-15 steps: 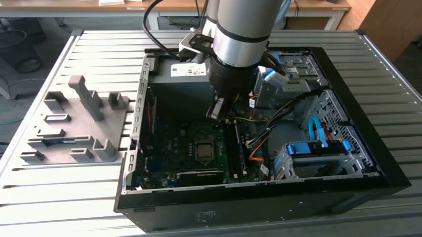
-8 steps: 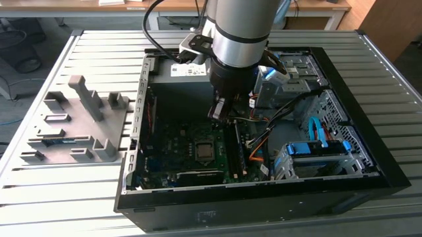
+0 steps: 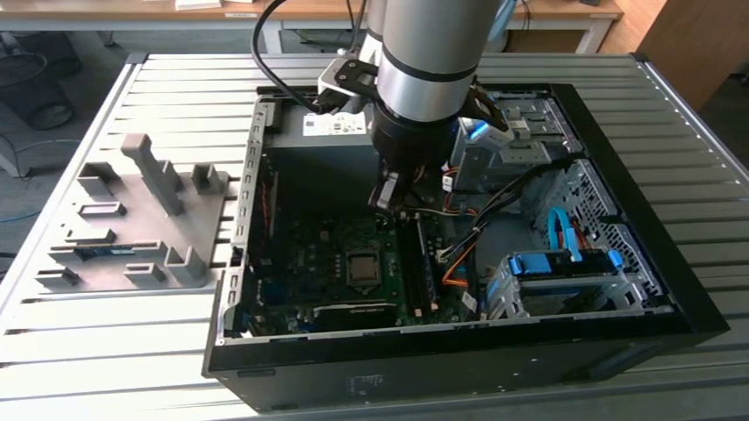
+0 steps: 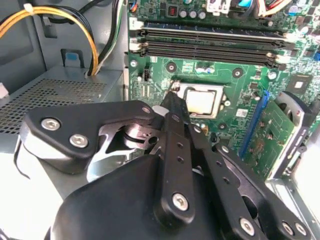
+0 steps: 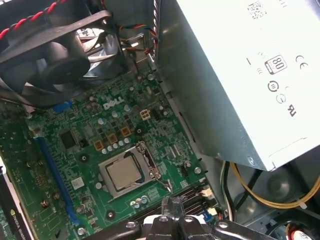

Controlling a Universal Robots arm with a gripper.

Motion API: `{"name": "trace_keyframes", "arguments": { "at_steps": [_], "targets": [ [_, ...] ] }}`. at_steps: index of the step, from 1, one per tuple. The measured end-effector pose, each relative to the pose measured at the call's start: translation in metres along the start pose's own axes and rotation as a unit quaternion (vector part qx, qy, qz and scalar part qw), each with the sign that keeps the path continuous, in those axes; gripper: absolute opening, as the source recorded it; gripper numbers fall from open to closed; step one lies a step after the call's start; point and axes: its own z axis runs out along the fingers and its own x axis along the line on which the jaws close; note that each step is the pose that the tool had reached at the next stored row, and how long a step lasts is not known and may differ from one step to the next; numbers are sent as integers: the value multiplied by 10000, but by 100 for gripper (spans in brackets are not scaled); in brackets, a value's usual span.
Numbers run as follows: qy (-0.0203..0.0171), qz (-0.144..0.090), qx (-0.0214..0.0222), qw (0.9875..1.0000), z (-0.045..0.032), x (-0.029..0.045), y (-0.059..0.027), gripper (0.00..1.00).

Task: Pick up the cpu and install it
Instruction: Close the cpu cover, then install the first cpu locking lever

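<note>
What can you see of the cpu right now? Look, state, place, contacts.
The cpu is a flat square chip with a dull silver metal top. It lies flat in its socket on the green motherboard, framed by a metal retention bracket, with a thin lever along one side. In the second wrist view it sits just beyond the gripper, apart from it. In the exterior view it lies low inside the open pc case. Whether the lever is latched is unclear.

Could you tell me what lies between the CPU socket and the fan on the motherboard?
In the first wrist view, bare motherboard with small capacitors lies between the CPU socket and the fan; nothing loose rests there.
</note>
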Motion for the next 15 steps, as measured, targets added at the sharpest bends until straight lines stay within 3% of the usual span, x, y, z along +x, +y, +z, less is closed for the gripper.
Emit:
{"name": "trace_keyframes", "arguments": {
  "at_steps": [15],
  "targets": [
    [-32,-2,-16,10000,0,0,0,10]
  ]
}}
